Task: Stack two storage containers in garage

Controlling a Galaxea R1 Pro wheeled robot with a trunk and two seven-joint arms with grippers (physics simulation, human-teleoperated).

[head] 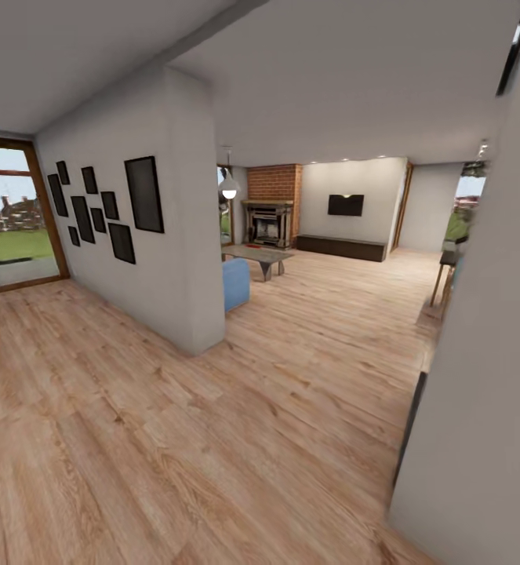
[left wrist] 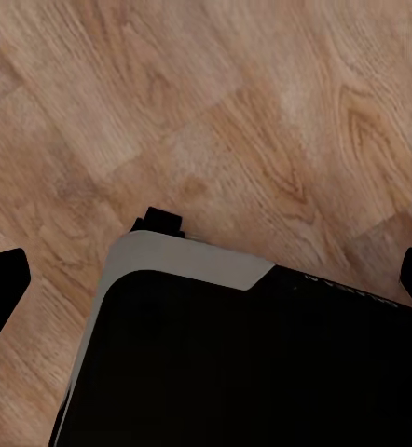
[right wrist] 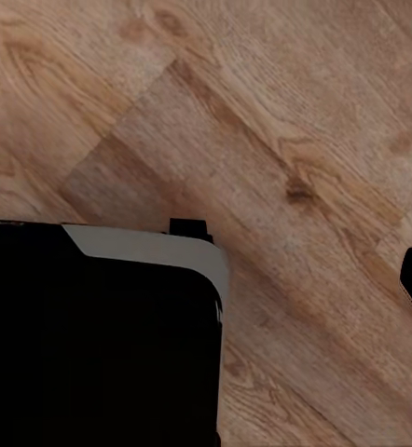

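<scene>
The robot looks across a light wood floor toward the living room at about 12 o'clock. There is a brick fireplace, a dark wall TV, a white hanging lamp, a low table and a bit of blue sofa. Black picture frames hang on a wall at 10 o'clock. No writing can be read. Both wrist views look down at wood planks and the robot's black base. Dark finger tips sit at the picture edges, so I cannot tell if either gripper is open or closed.
</scene>
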